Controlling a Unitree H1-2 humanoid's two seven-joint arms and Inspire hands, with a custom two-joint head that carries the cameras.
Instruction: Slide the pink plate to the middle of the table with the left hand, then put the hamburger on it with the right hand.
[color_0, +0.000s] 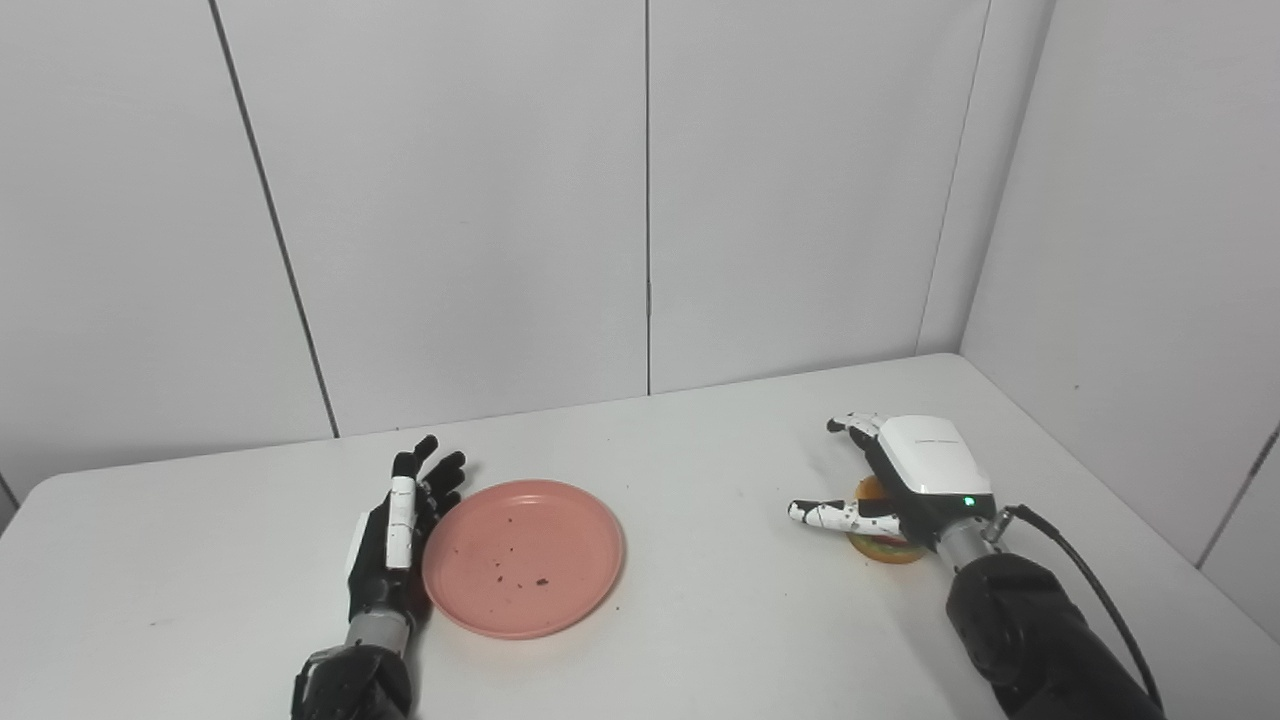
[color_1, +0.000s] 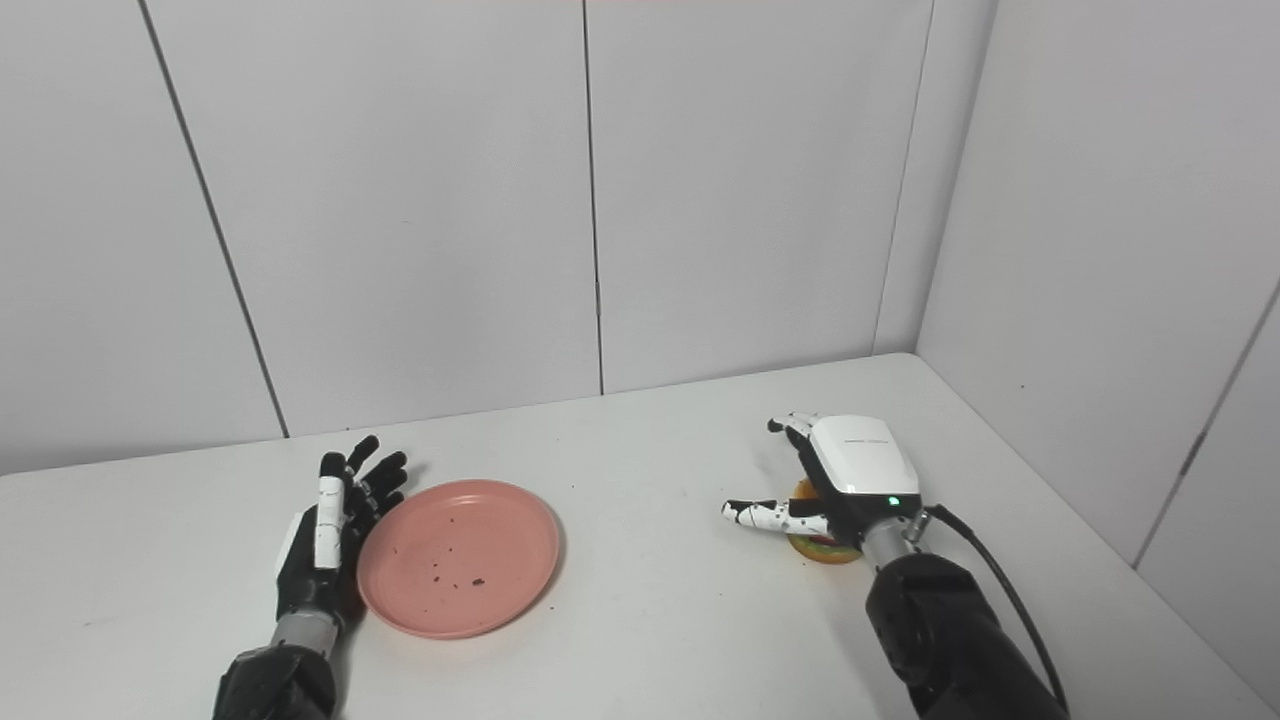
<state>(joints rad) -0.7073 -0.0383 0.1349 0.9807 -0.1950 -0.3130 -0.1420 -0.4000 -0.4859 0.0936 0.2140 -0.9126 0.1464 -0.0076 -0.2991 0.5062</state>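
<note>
Pink plate (color_0: 523, 556) lies left of centre on the white table (color_0: 700, 620) in the left eye view, its inside flecked with dark crumbs. The left hand (color_0: 397, 540) stands edge-on against the plate's left rim, fingers slightly curled and fanned apart, seemingly placed to push it sideways. The right hand (color_0: 905, 480) hangs over the hamburger (color_0: 885, 545), fingers spread, holding nothing, apparently poised for a grasp.

From the right eye view, the hamburger (color_1: 822, 548) peeks out beneath the right hand (color_1: 835, 480), well apart from the plate (color_1: 458, 570). Faint lettering on the hand's white back cover is too small to read.
</note>
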